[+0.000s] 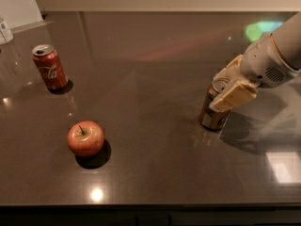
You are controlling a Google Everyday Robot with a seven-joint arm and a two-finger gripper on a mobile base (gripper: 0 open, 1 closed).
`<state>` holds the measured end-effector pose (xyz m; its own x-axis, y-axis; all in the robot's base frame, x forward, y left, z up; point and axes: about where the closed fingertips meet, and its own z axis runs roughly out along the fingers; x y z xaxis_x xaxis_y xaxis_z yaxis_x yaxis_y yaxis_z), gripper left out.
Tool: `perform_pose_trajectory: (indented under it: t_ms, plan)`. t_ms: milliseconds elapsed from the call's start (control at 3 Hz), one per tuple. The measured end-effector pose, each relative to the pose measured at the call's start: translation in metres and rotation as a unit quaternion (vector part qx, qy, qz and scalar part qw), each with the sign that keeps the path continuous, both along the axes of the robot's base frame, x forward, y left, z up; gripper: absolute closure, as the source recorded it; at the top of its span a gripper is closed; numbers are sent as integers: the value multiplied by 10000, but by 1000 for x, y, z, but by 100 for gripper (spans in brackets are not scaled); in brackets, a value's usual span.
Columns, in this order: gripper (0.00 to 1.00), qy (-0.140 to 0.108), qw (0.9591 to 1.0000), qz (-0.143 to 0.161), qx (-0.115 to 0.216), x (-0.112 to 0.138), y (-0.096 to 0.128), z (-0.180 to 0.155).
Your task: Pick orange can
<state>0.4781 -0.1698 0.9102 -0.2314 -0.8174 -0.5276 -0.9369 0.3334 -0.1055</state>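
The orange can (pixel 212 116) stands upright on the dark table at the right, bronze-brown with a silver top. My gripper (pixel 229 83) comes in from the right and is closing on the can's upper part. One cream finger (pixel 233 96) lies across the can's near side and the other sits behind its top. The can's base rests on the table. The arm's white and grey wrist (pixel 270 62) reaches in from the upper right.
A red Coca-Cola can (pixel 49 67) stands at the far left. A red apple (pixel 85 138) lies at the near left. A clear bottle (pixel 4 31) shows at the far left edge. The dark table (pixel 150 79) has its front edge near the bottom.
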Motion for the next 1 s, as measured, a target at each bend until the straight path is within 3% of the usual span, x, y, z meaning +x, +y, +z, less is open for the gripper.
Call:
perform_pose_trajectory:
  t_ms: [667, 1000]
  plan:
    - [91, -52, 10000, 73, 7, 7, 5, 16]
    - [100, -125, 9998, 157, 3, 19, 11, 40]
